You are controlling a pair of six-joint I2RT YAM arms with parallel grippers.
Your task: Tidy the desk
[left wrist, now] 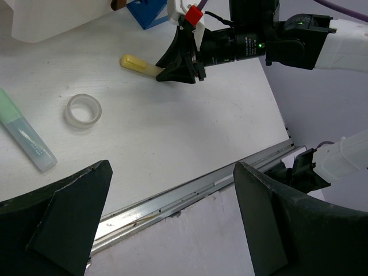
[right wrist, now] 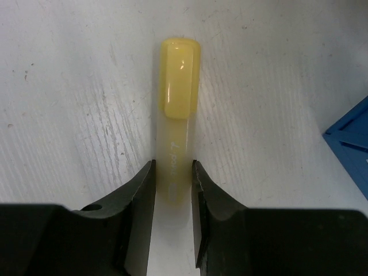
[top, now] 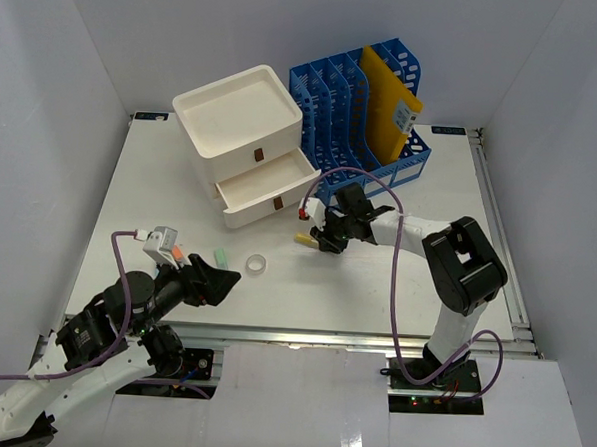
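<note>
The left arm [top: 57, 389] and right arm [top: 453, 327] have white links and black joint housings. A purple cable [top: 392, 309] runs along each arm. The left gripper [left wrist: 172, 230] and right gripper [right wrist: 172, 169] have black, wedge-shaped fingers [left wrist: 57, 230]. The right wrist carries a green indicator light [left wrist: 260, 45] and a red plug [left wrist: 194, 15].

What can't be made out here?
Right wrist view: back end of the yellow marker, hidden by the right hand; its print is blurred.
Left wrist view: one end of the green marker, cut off by the left edge.
Top view: back of the drawer, inside the box.
</note>
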